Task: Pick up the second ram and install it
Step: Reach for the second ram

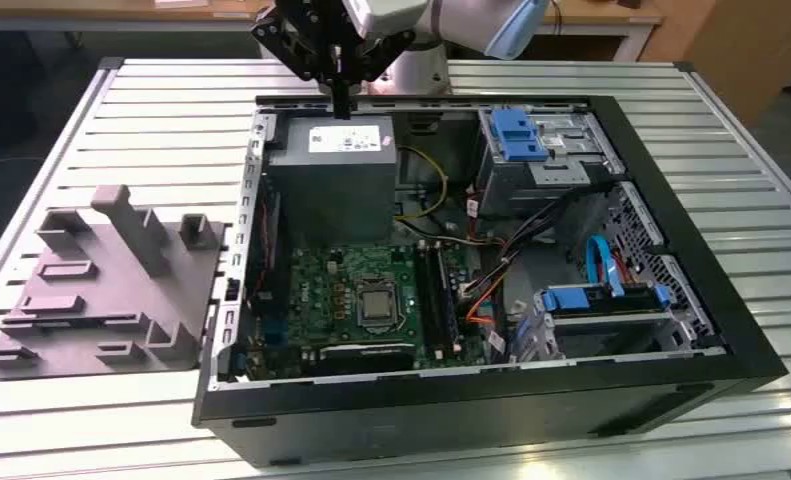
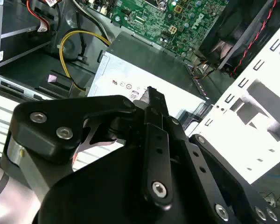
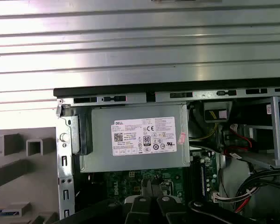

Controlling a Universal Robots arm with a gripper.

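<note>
Gripper (image 1: 342, 108): fingers drawn together, nothing discernible between them; hovers over the power supply (image 1: 331, 160) at the case's (image 1: 662, 385) 10 o'clock.
Second ram: cannot be picked out; memory slots (image 1: 435, 285), at 5 o'clock from the supply, are too dark to judge.
Progress: undetermined; gripper well apart from slots.

- You are looking at a ribbed metal worktop (image 1: 168, 110) that is catching bright light.
- Behind it, a wooden desk (image 1: 609, 18) is standing over dark floor (image 1: 22, 100).
</note>
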